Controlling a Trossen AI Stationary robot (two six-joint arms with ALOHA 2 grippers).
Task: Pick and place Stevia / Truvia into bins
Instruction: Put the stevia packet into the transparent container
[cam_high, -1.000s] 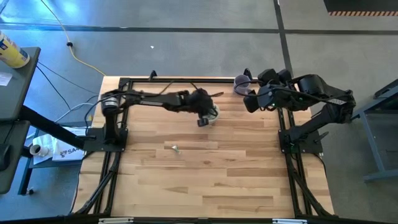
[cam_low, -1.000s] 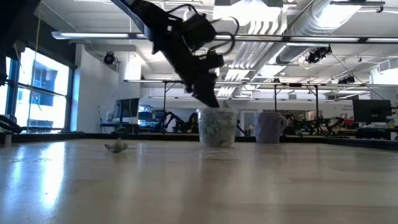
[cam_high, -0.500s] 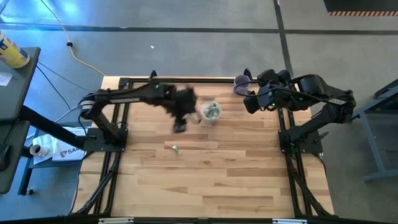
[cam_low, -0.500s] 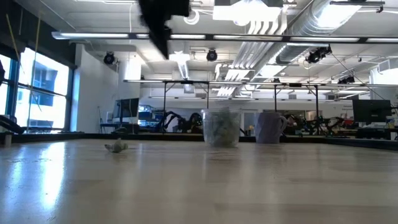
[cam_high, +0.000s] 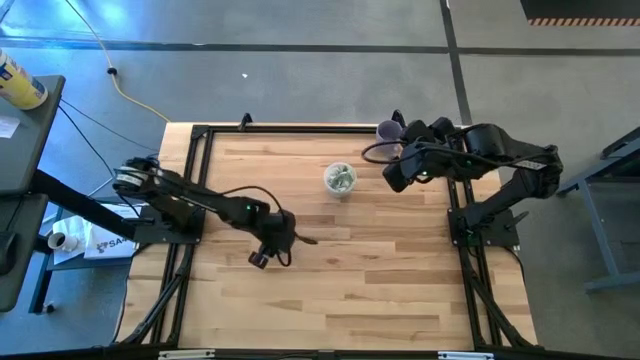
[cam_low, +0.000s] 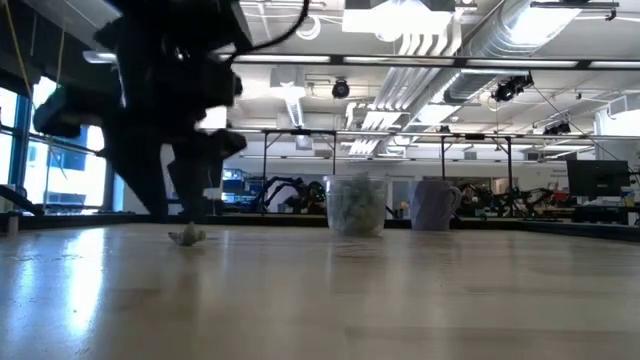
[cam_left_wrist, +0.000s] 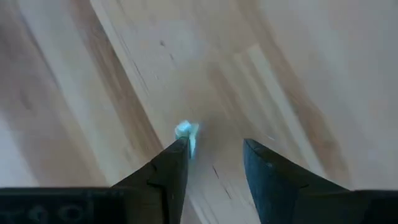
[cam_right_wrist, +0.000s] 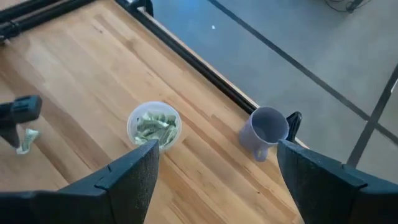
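Note:
One crumpled pale green Stevia packet (cam_left_wrist: 185, 130) lies flat on the wooden table (cam_high: 380, 280), left of the middle. My left gripper (cam_left_wrist: 214, 146) hangs open just above it, pointing steeply down. One fingertip stands right beside the packet (cam_low: 187, 236), which sits off to that side of the gap. In the high view the gripper (cam_high: 285, 238) hides the packet. The clear cup (cam_high: 339, 180) stands upright near the far edge with several packets inside. My right gripper (cam_high: 395, 172) waits open, raised beside the cup.
A purple cup (cam_high: 388, 131) stands at the table's far edge, right of the clear cup (cam_right_wrist: 153, 126). A black frame rail (cam_high: 280, 128) runs along the far edge. Bare wood stretches from the middle toward the near edge.
My left gripper has swung away from above the clear cup toward the table's near-left and come down over the loose packet, tipping to point more steeply down. The cup and the packet have stayed where they were.

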